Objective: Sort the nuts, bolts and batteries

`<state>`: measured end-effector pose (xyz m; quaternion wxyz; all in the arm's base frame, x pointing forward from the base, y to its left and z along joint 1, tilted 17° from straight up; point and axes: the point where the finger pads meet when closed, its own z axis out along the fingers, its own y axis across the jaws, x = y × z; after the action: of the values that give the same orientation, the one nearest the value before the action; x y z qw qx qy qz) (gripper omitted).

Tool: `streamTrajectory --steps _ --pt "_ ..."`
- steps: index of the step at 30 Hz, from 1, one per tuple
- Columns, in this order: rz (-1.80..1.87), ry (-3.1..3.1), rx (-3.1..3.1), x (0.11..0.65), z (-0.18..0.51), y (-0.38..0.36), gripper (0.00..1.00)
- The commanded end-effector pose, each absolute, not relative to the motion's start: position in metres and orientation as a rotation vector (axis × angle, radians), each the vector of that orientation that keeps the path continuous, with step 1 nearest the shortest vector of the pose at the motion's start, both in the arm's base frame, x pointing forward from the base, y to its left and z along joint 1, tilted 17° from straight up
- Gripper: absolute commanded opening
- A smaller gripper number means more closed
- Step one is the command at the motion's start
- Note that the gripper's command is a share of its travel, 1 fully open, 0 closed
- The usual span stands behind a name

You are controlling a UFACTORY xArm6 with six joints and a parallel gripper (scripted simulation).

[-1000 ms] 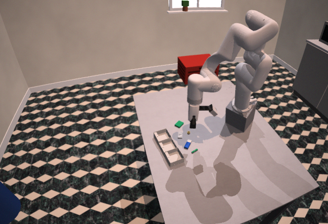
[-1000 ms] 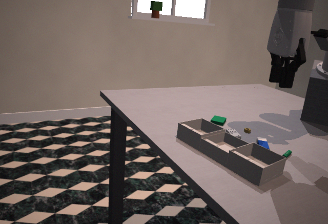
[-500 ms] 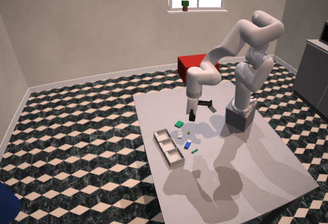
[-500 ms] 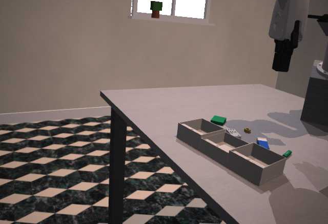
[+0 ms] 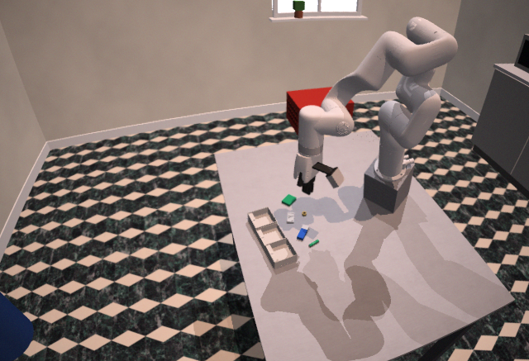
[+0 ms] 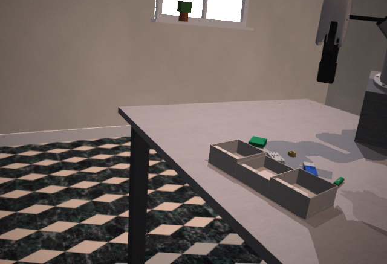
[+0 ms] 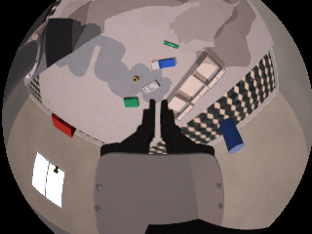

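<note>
Low on the pale grey table [image 5: 384, 263] lies a small brass-coloured nut [image 5: 303, 212], just beside a white domino-like tile with dark dots [image 5: 290, 216]. A little nearer the table's middle sits a flat blue and white block [image 5: 302, 232], and beyond it a small green cylinder [image 5: 313, 243], which may be a battery, though it is too small to be sure. A flat green rectangular block [image 5: 288, 199] rests on the far side of the nut. Alongside these stands a long grey tray of three open bins [image 5: 272, 237] in a row; their letter marks cannot be read.

Above the group, well apart from the table, hangs the black two-fingered gripper [image 5: 307, 187] of the white robot arm [image 5: 384, 75], pointing downward. Its fingers are slightly apart with nothing between them. The nut is on the table, outside every bin.

Behind the arm stands a red crate [image 5: 305, 101] on the checkered floor [image 5: 107, 220].
</note>
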<state>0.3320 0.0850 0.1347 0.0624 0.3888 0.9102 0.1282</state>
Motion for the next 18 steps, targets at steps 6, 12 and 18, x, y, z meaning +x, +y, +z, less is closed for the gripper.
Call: streamTrajectory --steps 6,12,18 --pt "0.410 2.563 1.602 0.337 0.136 0.079 0.07" --pt "0.424 2.423 1.843 0.339 0.136 0.075 0.07" --pt "0.435 2.288 2.039 0.340 0.136 0.073 0.07"
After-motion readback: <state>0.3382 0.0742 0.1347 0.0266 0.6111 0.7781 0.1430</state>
